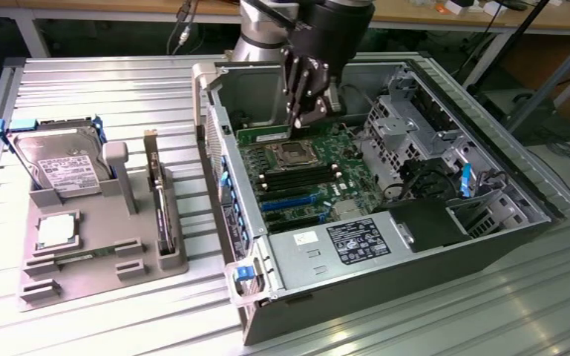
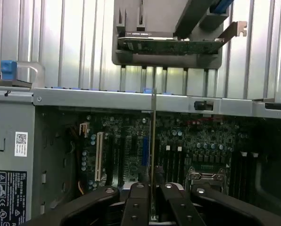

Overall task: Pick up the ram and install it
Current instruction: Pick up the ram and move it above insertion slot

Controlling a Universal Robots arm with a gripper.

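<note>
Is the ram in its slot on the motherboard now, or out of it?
Out. The ram is clamped edge-on in the gripper, which hangs above the motherboard, not down in a slot.

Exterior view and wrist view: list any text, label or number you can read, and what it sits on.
Nothing reads as words or numbers.
Label on the hard drive: too small.
Black label on the power supply: too small.
White code sticker on the power supply: blurred.
</note>
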